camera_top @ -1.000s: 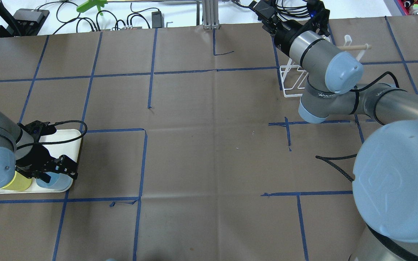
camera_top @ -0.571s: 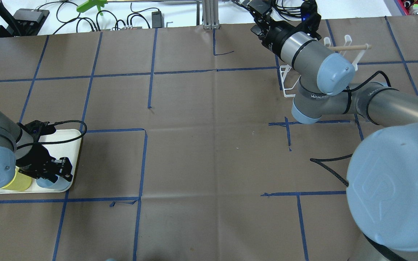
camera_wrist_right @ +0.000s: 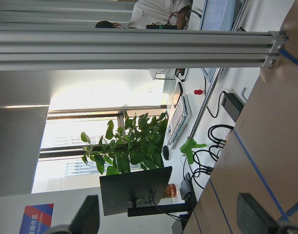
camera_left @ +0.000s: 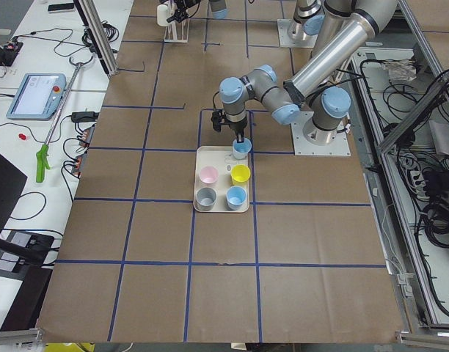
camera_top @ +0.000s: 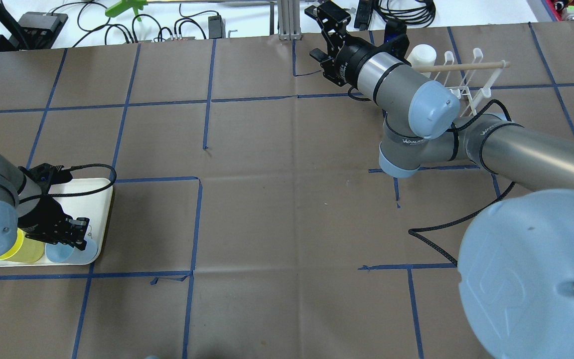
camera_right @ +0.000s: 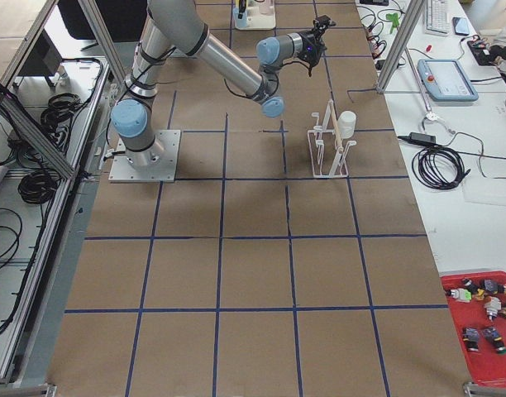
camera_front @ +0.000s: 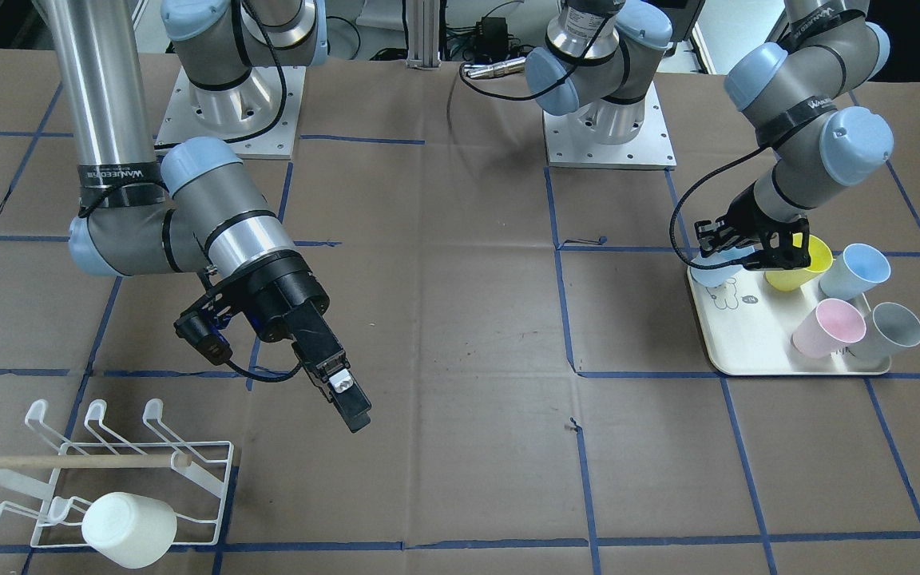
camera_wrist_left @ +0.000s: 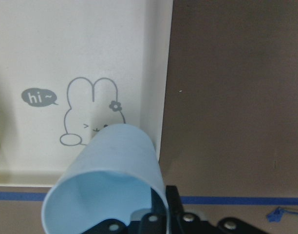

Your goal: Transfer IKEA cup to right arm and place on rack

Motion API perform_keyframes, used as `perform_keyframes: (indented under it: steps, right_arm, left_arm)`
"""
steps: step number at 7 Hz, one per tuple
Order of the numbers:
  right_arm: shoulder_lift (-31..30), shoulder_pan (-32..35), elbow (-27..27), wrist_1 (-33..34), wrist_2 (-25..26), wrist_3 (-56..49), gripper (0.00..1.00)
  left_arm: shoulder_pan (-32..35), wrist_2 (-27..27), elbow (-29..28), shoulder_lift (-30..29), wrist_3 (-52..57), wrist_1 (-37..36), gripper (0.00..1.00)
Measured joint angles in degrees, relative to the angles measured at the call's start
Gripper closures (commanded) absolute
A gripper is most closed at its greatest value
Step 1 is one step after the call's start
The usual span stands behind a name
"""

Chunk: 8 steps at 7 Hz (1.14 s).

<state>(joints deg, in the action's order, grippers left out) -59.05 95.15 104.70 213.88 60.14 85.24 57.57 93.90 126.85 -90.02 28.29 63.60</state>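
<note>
Just beside the gripped blue cup (camera_front: 711,274) sits a yellow cup (camera_front: 815,260).

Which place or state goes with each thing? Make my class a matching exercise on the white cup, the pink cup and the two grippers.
Things
1. white cup
2. pink cup
3. left gripper
4. right gripper

Places and states
A. open, holding nothing
B. on the rack
C. shut on a light blue cup
D. on the tray

Pairs: 1-B, 2-D, 3-C, 4-A
</note>
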Motion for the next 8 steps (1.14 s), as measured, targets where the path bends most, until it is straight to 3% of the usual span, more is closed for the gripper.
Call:
perform_keyframes:
  steps: [3, 6, 8]
  right_arm:
    - [-0.1, 0.4, 0.0, -0.3, 0.1, 0.3, 0.0]
    - [0.0, 0.7, 0.0, -0.3, 0.2, 0.3, 0.0]
    - [0.0, 0.9, -0.1, -0.4, 0.2, 0.3, 0.0]
  left_arm:
    - [0.5, 0.8, -5.8, 1.0, -1.4, 6.8, 1.0]
    - [3.7, 0.7, -23.0, 0.8, -3.7, 23.9, 1.0]
    - [6.1, 0.6, -32.3, -0.3, -4.2, 29.5, 1.0]
